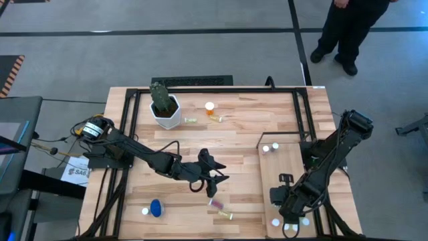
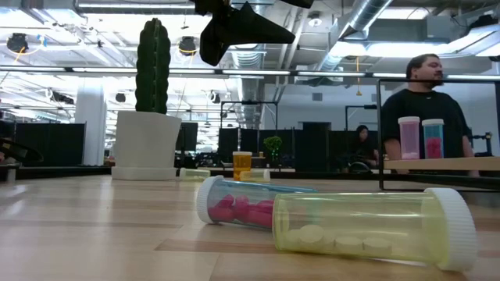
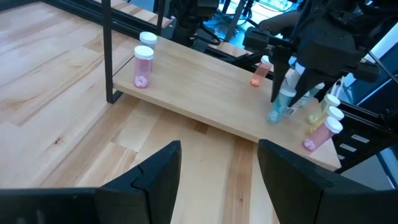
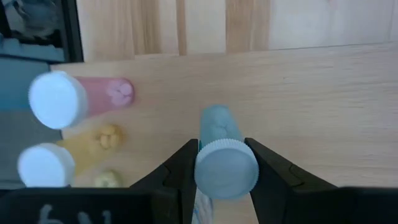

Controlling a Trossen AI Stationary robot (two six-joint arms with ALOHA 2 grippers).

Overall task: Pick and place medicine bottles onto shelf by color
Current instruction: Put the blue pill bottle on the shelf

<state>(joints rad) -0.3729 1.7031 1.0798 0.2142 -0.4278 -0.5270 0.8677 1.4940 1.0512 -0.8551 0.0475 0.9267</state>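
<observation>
Right wrist view: right pincer (image 4: 219, 163) around teal bottle (image 4: 222, 158).

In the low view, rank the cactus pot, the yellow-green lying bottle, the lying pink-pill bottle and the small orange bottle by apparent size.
1. Yellow-green clear bottle, as it lies nearest the camera
2. White pot with green cactus
3. Clear bottle of pink pills, partly hidden
4. Small orange bottle, farthest away

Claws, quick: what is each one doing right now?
Left claw: open, holding nothing, above the table.
Right claw: closed on a teal bottle, over the shelf.
</observation>
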